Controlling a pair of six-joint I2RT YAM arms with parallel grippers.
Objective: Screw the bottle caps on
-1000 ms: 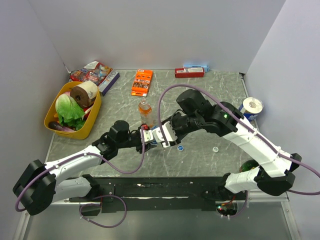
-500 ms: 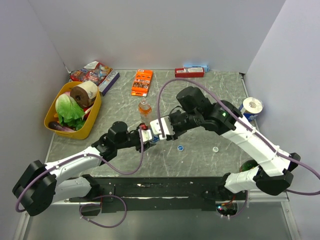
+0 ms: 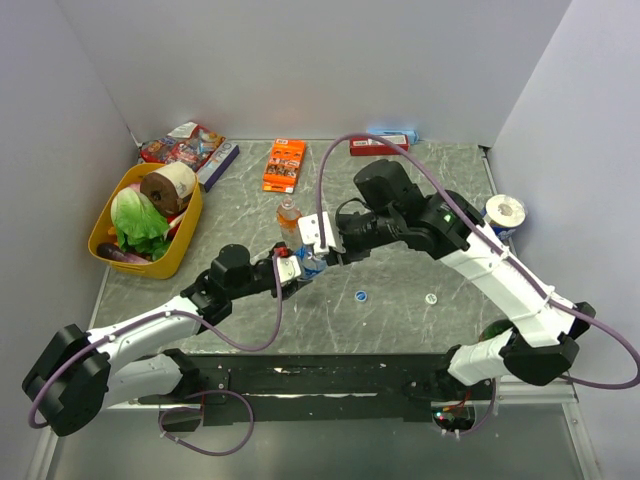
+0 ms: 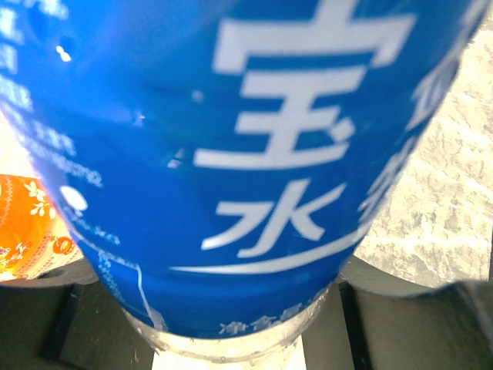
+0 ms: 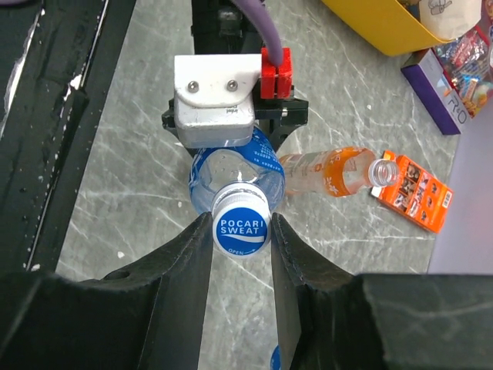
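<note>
A: Where do your tools stand?

B: Your left tool (image 3: 287, 268) is clamped on the blue-label bottle (image 4: 231, 154). The left wrist view is filled by the label, with a dark finger at each lower corner. The bottle is held in the air above the middle of the tabletop (image 3: 400, 330).

A: And your right one?

B: Your right tool (image 5: 241, 223) comes down over that bottle from above. Its two fingers are closed on the blue cap (image 5: 241, 230), one on each side. The cap sits on the bottle's neck, and you can read its printed top between the fingers. How far it is threaded on, you cannot tell.

A: The other bottles and caps?

B: The orange bottle (image 5: 327, 171) stands just behind the held one, apart from both tools, and its neck is open. A second blue cap (image 3: 359, 296) lies loose on the tabletop to the right of the tools. The whitish cap (image 3: 431, 298) lies farther right again, well apart from it. A third bottle does not show in your views.

A: Anything else close by?

B: The orange box (image 3: 284, 165) lies flat beyond the orange bottle, toward the back wall.
</note>
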